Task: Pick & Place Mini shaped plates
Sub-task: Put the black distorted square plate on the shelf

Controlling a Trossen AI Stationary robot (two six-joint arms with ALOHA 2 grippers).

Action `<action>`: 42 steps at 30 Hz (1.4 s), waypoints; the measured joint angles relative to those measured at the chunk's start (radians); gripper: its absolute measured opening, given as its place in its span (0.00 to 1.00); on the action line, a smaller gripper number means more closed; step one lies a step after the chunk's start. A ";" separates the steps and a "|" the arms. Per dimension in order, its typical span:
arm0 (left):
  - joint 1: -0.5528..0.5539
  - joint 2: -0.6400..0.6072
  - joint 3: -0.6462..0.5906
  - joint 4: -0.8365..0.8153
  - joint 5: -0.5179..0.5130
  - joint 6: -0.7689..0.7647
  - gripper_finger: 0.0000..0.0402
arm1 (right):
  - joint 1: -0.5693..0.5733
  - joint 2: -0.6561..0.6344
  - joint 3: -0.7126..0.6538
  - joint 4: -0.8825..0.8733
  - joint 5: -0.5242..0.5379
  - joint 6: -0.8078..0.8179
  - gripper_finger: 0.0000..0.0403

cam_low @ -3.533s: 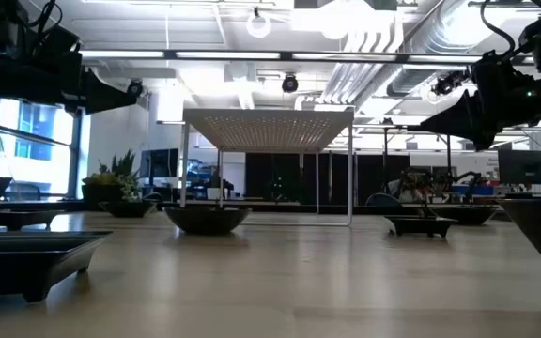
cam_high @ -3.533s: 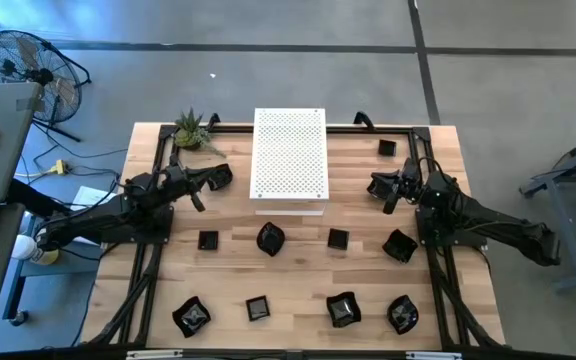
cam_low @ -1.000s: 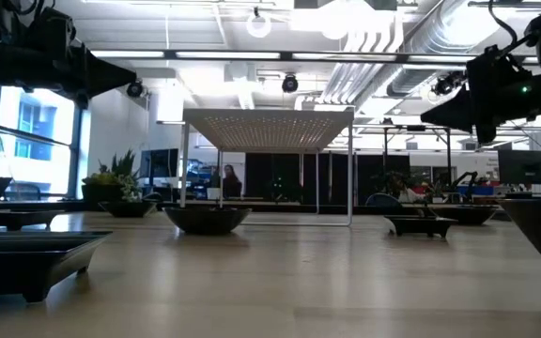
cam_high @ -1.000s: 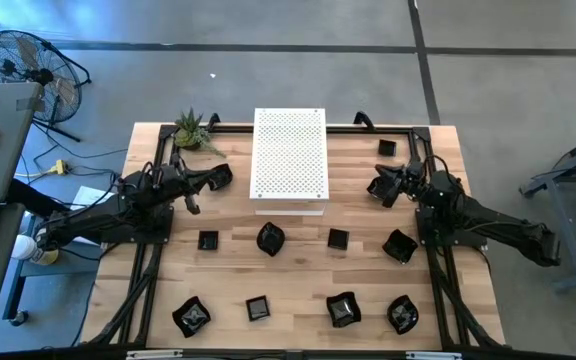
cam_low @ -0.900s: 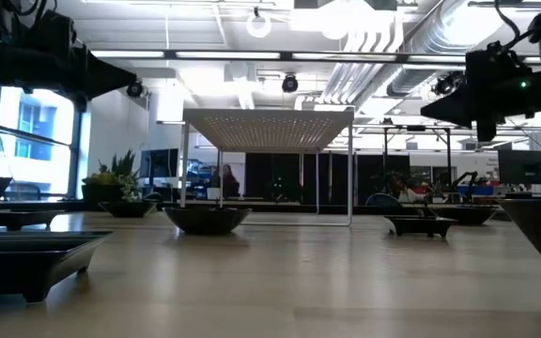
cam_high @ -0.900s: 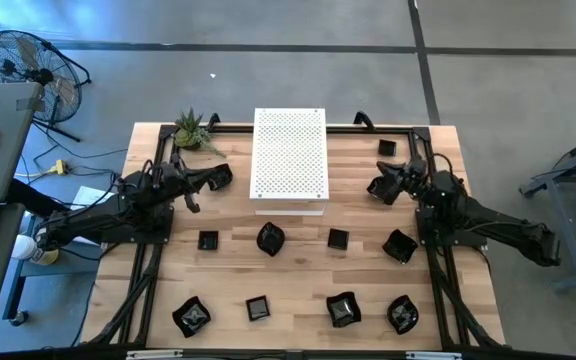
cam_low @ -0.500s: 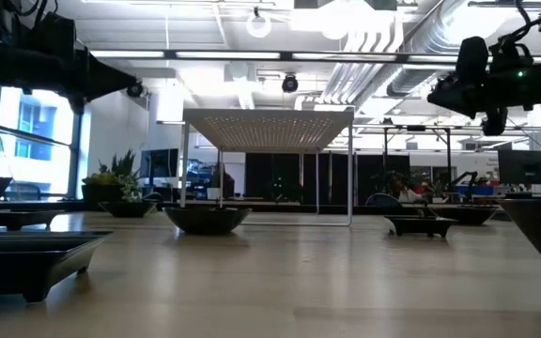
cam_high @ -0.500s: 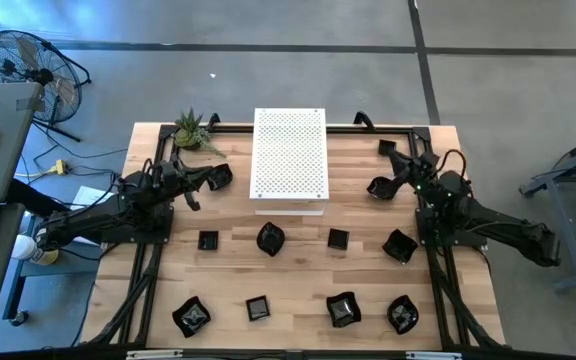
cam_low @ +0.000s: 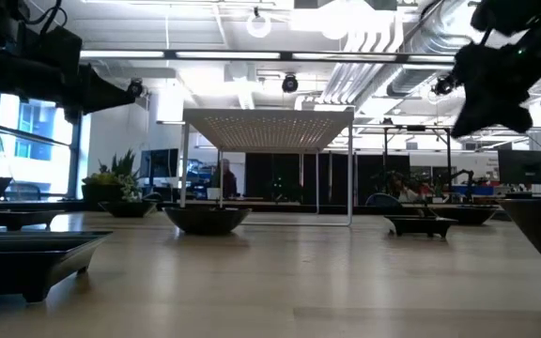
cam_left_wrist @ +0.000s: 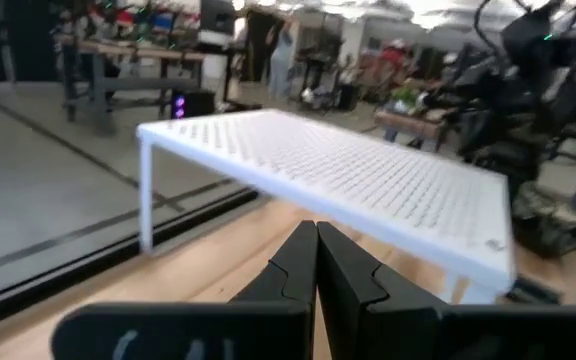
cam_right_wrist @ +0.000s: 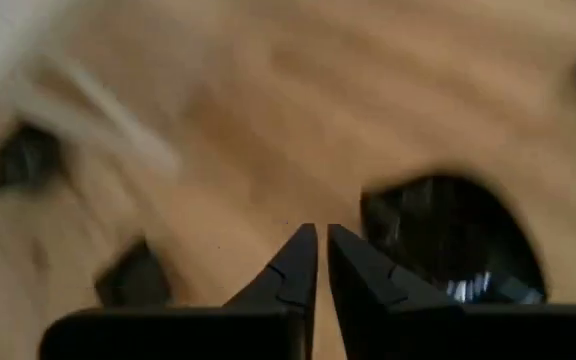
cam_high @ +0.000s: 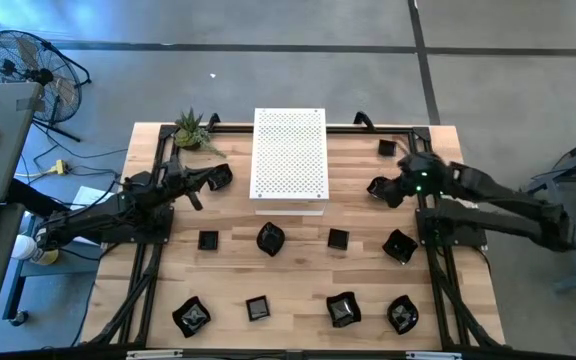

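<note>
Right claw (cam_right_wrist: 315, 238): tips parted by a thin slit, nothing between them. Over the last second it has swung out from its perch and tipped downward toward the desk (cam_high: 298, 275). In the wrist view it looks down on bare wood with a wavy-edged black plate (cam_right_wrist: 453, 240) just beside the tips. I read this as the start of a pick, not yet a grasp.

From above, the right claw (cam_high: 380, 188) hangs near the desk's far right corner, right of the white perforated board (cam_high: 289, 155).

The left claw (cam_left_wrist: 316, 262) is pressed together, empty, parked left of the board, unchanged.

Mini shaped plates (cam_high: 270, 238) lie scattered across the middle and near edge, none lifted.
</note>
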 joint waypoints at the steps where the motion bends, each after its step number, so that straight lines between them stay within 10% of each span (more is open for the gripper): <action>1: 0.000 0.000 0.000 0.002 -0.004 0.000 0.00 | 0.000 0.033 0.004 -0.021 -0.039 -0.008 0.08; 9: 0.000 -0.001 0.000 -0.014 -0.005 -0.001 0.00 | 0.085 0.272 0.048 -0.134 -0.288 -0.225 0.25; 27: 0.000 0.000 0.000 -0.062 -0.027 0.003 0.00 | 0.468 0.592 0.163 -0.223 -0.180 -0.315 0.27; 42: 0.000 0.000 0.000 -0.074 -0.031 0.003 0.00 | 0.596 0.821 0.261 -0.280 -0.208 -0.814 0.27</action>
